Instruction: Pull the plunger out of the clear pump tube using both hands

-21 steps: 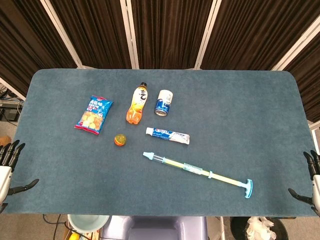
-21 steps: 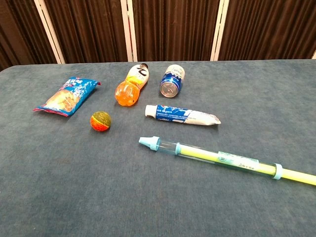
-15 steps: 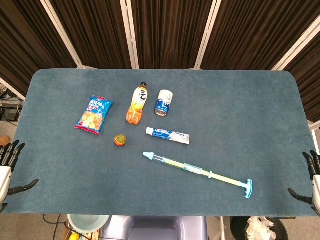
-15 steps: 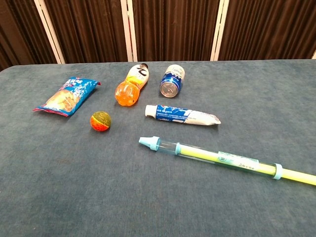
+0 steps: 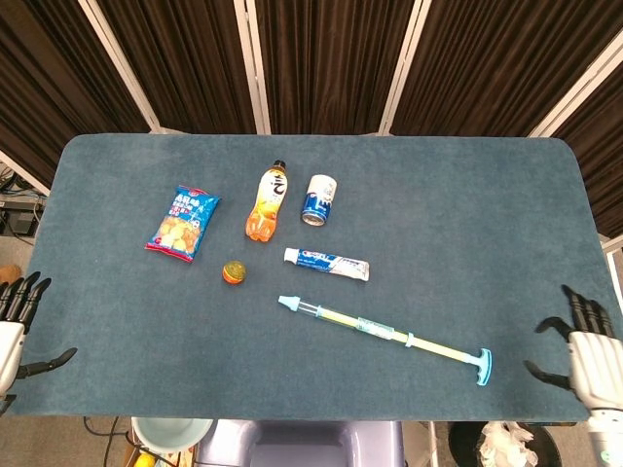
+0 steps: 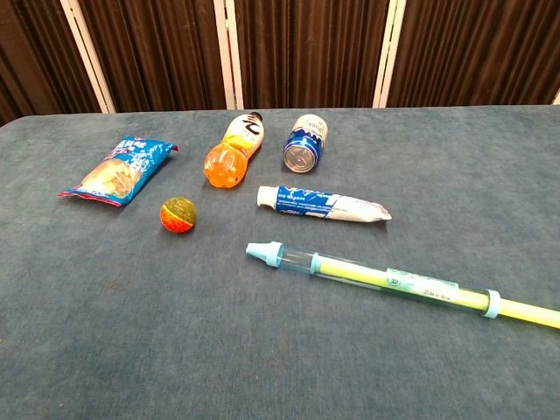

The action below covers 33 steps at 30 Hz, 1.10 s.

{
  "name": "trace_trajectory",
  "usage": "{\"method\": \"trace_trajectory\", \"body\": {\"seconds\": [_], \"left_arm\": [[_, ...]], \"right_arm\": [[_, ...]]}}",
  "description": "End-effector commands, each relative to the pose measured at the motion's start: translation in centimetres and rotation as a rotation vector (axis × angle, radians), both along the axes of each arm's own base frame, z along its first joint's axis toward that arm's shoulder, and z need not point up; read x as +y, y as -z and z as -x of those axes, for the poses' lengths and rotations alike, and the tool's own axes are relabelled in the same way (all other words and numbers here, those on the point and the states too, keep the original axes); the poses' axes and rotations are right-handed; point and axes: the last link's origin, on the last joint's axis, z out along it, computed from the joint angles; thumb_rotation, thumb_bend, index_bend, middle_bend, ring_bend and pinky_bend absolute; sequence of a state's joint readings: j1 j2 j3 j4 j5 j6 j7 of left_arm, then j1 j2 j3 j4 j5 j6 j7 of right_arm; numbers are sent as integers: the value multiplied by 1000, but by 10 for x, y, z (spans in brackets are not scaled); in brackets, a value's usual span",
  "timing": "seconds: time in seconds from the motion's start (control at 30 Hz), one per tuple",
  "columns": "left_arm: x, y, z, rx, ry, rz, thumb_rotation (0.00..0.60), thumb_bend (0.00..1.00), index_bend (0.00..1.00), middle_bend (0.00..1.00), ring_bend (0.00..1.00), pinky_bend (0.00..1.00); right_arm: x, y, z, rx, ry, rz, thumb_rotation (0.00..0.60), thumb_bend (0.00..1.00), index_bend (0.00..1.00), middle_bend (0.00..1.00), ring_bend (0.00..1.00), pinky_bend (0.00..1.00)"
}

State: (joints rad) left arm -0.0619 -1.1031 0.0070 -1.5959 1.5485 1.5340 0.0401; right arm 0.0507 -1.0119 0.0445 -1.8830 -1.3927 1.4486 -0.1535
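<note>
The clear pump tube [image 5: 352,322] lies untouched, plunger [image 5: 450,349] inside. Right hand [image 5: 581,350] and left hand [image 5: 14,326] hover spread and empty; the right hand's reach is under way

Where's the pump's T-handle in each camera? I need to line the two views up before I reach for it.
Head view: T-handle lies lower right, near the table's front edge, inboard of the right hand.
Chest view: not in it; the yellow rod runs off the right edge.
Shared landmark: toothpaste tube.

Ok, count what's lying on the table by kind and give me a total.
Drink containers: 2, orange bottle and blue can
Snack bag: 1
Ball: 1
Toothpaste tube: 1
Pump tube with plunger: 1
Total: 6
</note>
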Motion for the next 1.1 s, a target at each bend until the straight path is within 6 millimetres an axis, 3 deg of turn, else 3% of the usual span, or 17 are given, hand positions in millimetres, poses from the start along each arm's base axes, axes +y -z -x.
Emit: {"method": "trace_trajectory", "body": {"seconds": [0.03,0.27,0.5,1.1], "left_arm": [[0,0,0,0,3,-1,600,66,0,0,0,20],[0,-1,1,0,2,-2,600,66,0,0,0,20],[1,-1,0,2,6,0,600,66,0,0,0,20],[1,0,1,2,-2,3,600,66,0,0,0,20]], "right_arm": [[-14,30,-24,-27,-30,-54,600,179,457,25,0,0],[-30,84,-43,9,-16,-108,600,182,457,25,0,0],[-37,111,-45,27,24,-117,600,183,460,25,0,0],[-32,127,-31,74,136,-158,600,200,475,25,0,0]]}}
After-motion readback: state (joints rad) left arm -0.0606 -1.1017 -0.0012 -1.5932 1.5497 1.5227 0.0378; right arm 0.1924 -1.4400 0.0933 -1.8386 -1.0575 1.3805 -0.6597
